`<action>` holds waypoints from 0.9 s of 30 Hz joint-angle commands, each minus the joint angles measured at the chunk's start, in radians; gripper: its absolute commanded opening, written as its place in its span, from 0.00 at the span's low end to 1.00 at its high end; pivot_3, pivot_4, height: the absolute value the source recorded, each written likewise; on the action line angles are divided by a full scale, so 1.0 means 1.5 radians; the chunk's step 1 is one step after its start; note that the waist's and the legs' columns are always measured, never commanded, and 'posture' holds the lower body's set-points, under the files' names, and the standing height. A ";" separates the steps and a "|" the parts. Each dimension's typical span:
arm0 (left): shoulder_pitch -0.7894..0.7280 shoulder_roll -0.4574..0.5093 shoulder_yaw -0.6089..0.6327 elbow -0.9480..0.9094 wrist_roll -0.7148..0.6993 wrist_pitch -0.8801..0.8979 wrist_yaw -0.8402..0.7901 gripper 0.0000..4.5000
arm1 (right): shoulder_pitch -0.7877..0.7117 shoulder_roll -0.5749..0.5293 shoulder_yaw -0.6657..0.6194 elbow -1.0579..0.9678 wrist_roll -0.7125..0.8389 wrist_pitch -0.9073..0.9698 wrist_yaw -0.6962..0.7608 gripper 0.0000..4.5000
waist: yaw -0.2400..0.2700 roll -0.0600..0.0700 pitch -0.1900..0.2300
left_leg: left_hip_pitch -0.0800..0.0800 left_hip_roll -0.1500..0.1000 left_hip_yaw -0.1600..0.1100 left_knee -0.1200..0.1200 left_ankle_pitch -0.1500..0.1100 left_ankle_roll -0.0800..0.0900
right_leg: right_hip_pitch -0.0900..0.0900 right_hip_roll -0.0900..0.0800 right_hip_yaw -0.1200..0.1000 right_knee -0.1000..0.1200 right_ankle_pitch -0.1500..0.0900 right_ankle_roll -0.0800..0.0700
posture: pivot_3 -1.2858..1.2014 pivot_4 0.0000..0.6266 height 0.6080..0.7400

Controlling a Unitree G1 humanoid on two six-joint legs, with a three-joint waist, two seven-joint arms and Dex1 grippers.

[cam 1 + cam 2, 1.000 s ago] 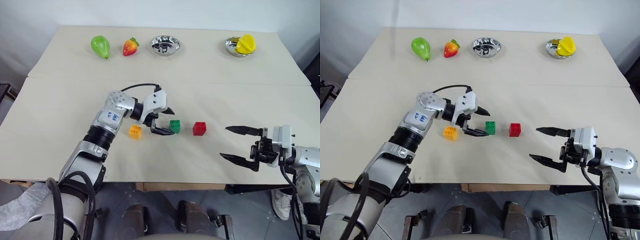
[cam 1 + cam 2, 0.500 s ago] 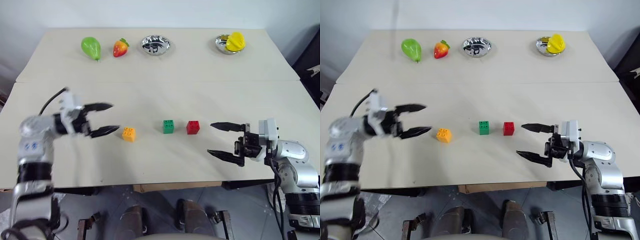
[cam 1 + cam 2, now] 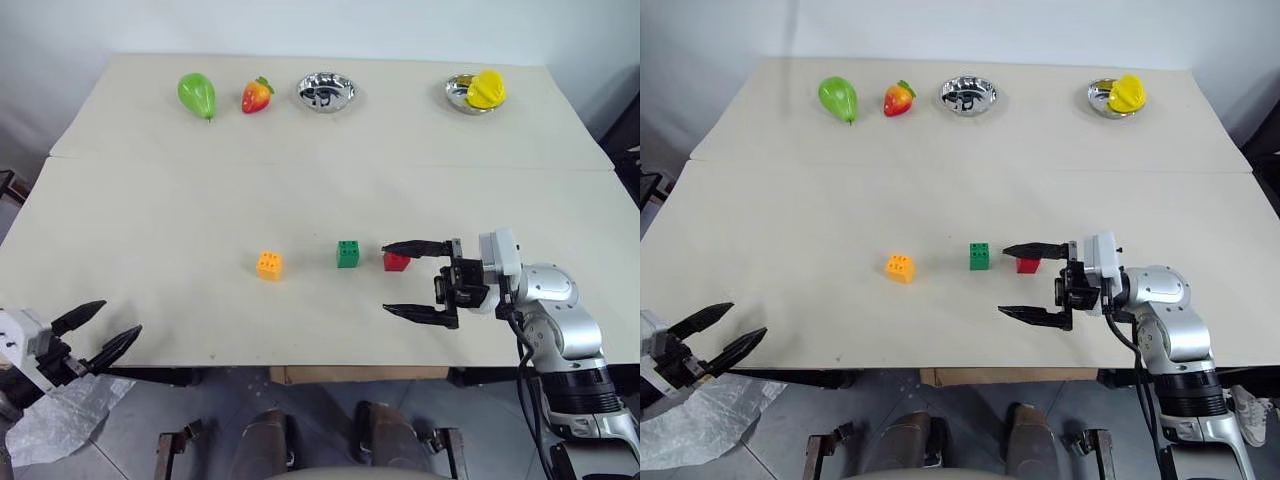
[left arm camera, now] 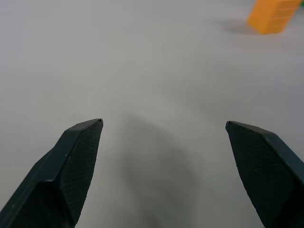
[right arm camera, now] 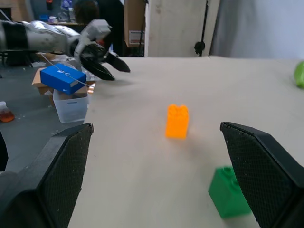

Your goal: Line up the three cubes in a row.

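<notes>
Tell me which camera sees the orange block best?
The right wrist view shows the orange block best: it stands large and whole, with both top studs clear. The two head views show it small on the table, left of the green block. The left wrist view catches only one corner.

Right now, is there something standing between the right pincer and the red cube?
Nothing visible does. The right pincer is open, and its far finger reaches over the red cube in the head view. Beyond the red cube sit the green cube and orange-yellow cube, on its far side.
</notes>
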 commanded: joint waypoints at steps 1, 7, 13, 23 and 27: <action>0.010 -0.032 -0.039 -0.149 -0.017 0.035 0.075 0.97 | 0.013 -0.028 -0.037 0.008 0.003 -0.021 0.018 1.00 | 0.000 0.000 0.000 | 0.000 0.000 0.000 0.000 0.000 0.000 | 0.000 0.001 -0.001 0.000 0.000 0.000 | 0.52 0.24 1.00; -0.024 -0.142 -0.211 -0.297 0.063 0.131 0.275 0.97 | 0.053 -0.055 -0.069 0.046 -0.005 -0.043 0.030 1.00 | -0.001 0.001 0.000 | 0.001 -0.001 0.001 0.000 0.000 0.001 | 0.002 0.002 0.000 -0.001 0.000 0.000 | 0.52 0.24 1.00; -0.060 -0.214 -0.335 -0.315 0.139 0.160 0.387 0.97 | 0.085 -0.053 -0.074 0.029 -0.003 -0.043 0.023 1.00 | -0.001 0.001 -0.001 | 0.001 0.002 0.002 0.001 0.000 0.001 | 0.002 0.007 0.002 -0.002 0.000 0.000 | 0.52 0.24 1.00; -0.150 -0.250 -0.391 -0.224 0.178 0.148 0.435 0.97 | 0.111 -0.055 -0.081 0.001 0.006 -0.034 0.011 1.00 | 0.001 0.001 -0.001 | 0.001 0.002 0.002 0.001 0.001 0.000 | 0.002 0.008 0.003 -0.002 0.000 0.001 | 0.52 0.24 1.00; -0.180 -0.257 -0.400 -0.186 0.181 0.131 0.434 0.79 | 0.112 -0.054 -0.081 0.001 0.005 -0.035 0.012 1.00 | 0.006 0.002 -0.001 | 0.001 0.002 0.002 0.001 0.001 0.000 | 0.002 0.008 0.002 -0.002 0.000 0.001 | 0.52 0.24 1.00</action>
